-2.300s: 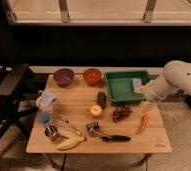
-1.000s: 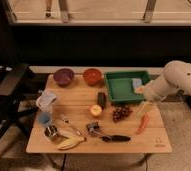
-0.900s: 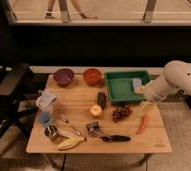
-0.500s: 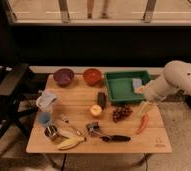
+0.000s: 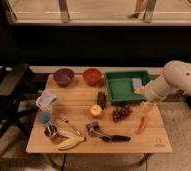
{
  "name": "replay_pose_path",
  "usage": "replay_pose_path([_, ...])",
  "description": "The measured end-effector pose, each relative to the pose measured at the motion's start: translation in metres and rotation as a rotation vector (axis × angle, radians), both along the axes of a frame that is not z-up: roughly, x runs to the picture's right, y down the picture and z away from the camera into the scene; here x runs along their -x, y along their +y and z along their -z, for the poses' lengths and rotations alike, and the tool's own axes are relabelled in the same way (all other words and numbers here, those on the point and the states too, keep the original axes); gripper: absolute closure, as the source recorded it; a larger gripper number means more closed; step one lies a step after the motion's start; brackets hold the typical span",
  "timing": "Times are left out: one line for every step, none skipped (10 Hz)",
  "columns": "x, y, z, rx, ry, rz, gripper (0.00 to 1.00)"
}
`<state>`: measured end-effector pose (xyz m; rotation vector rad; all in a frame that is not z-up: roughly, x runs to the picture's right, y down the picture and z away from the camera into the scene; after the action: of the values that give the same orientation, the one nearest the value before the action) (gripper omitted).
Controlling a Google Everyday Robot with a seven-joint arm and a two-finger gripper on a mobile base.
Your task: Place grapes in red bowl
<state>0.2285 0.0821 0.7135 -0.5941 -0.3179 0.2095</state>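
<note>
No shift: gripper (image 5: 143,107) hovers just R of grapes (image 5: 121,113).

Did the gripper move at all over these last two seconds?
No. The gripper sits where it was, right of the grapes, just in front of the green tray's corner.

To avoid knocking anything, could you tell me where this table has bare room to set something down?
Bare: front right corner of the table, below the pepper; between red bowl and apple. Crowded around the banana. Gripper hangs beside the grapes.
</note>
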Motion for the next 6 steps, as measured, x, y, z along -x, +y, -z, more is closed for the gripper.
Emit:
replay_pose_path([0.002, 0.005, -0.006, 0.007, 0.003, 0.028, 0.2])
replay_pose_path([0.007, 0.017, -0.022, 0.013, 0.008, 0.072, 0.2])
replay_pose_path([0.007, 0.03, -0.037, 0.013, 0.017, 0.1, 0.2])
replay_pose_path([0.008, 0.039, -0.049, 0.009, 0.023, 0.116, 0.2])
replay_pose_path([0.012, 0.049, -0.062, 0.005, 0.026, 0.135, 0.2])
replay_pose_path([0.019, 0.056, -0.075, -0.006, 0.024, 0.155, 0.2])
